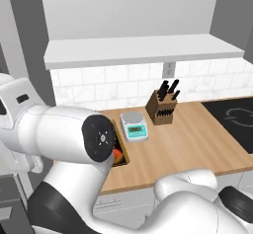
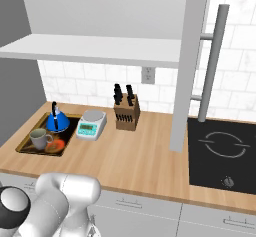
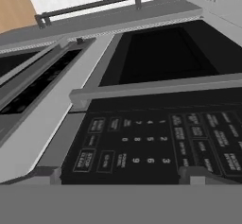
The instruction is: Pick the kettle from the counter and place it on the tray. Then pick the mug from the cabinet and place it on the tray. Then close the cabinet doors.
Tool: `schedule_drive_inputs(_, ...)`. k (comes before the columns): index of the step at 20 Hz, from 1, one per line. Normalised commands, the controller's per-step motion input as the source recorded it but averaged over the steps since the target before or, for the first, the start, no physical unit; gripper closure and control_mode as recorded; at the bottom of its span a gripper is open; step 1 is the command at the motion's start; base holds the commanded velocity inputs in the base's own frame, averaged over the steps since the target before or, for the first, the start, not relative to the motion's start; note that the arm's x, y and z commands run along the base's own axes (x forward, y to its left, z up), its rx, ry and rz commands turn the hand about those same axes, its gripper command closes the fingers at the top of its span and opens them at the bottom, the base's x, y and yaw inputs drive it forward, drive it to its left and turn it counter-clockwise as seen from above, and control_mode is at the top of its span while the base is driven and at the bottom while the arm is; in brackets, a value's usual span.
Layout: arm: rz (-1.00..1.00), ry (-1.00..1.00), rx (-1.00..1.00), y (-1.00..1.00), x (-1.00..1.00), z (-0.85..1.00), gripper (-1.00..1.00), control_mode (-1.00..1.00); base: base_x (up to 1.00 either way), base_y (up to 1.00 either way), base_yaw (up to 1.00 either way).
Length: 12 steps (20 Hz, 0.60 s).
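Kettle (image 2: 57,120) and mug (image 2: 40,139) sit in the tray (image 2: 24,146) at the counter's (image 2: 135,156) left end, mug nearer. Cabinet (image 2: 100,50) has its right door (image 2: 192,56) swung open. Gripper (image 3: 120,173) faces a microwave keypad (image 3: 151,147); jaw state cannot be told.

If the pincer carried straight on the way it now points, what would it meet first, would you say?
Probably the microwave: the hand view looks along the pincer at its dark keypad and door window. How far off it is cannot be judged.

base views share counter (image 1: 197,144); hand view close
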Motion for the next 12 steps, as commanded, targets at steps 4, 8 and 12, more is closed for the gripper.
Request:
schedule_drive_inputs(4, -0.02, 0.0, 0.0, -0.06, 0.45, 0.02, -1.0, -1.0, 0.0, 0.0, 0.0)
schedule_drive_inputs(8, -0.03, 0.0, 0.0, -0.22, 0.42, 0.05, -1.0, -1.0, 0.0, 0.0, 0.0)
schedule_drive_inputs(12, -0.09, 0.0, 0.0, -0.57, 0.31, 0.16, -1.0, -1.0, 0.0, 0.0, 0.0)
